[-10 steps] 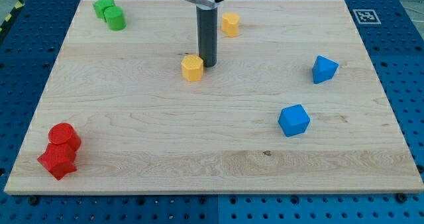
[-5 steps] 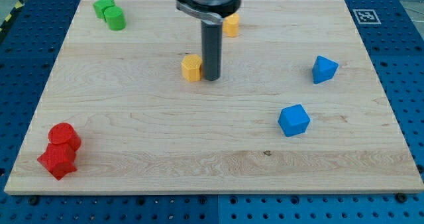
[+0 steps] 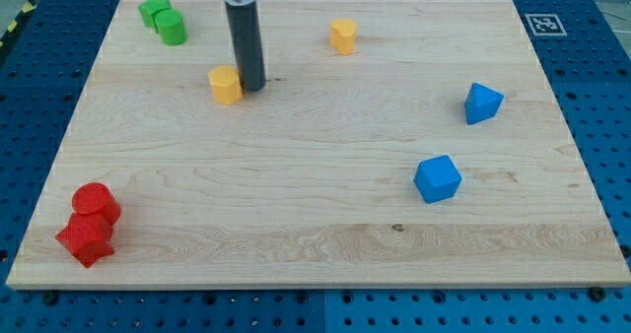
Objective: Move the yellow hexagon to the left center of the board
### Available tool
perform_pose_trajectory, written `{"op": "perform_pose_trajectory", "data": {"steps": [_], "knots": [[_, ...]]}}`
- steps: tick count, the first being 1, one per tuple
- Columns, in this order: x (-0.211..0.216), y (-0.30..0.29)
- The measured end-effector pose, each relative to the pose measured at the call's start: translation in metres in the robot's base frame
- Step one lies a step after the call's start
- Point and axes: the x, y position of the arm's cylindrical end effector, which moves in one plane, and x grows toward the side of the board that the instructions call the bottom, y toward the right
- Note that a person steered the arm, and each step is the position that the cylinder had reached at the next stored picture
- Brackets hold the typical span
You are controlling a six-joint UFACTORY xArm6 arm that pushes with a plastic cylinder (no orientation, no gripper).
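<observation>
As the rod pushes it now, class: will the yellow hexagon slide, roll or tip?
The yellow hexagon probably slides: it sits squat and flat on the smooth wooden board. It looks rigid and likely light. With my tip on its right side, an off-centre push might turn it.

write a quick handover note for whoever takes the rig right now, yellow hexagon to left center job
Tip: my tip is on the board, pressed against the right side of the yellow hexagon.
Blocks: that hexagon sits in the upper left-middle area. A second yellow block is near the top centre, apart from it. Green blocks are at top left, red blocks at bottom left, two blue blocks on the right.
Done: the hexagon has slid leftward over the last second.
Left: keep pushing it left and somewhat toward the view's bottom to reach left centre of the board; the path looks free of blocks.
</observation>
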Motion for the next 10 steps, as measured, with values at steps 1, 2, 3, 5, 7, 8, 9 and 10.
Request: {"op": "perform_pose_trajectory", "data": {"steps": [1, 2, 3, 5, 7, 8, 9, 10], "knots": [[-0.002, -0.024], [-0.002, -0.050], [-0.002, -0.064], [-0.001, -0.062], [0.017, -0.058], [0.020, -0.073], [0.019, -0.087], [0.018, -0.087]]}}
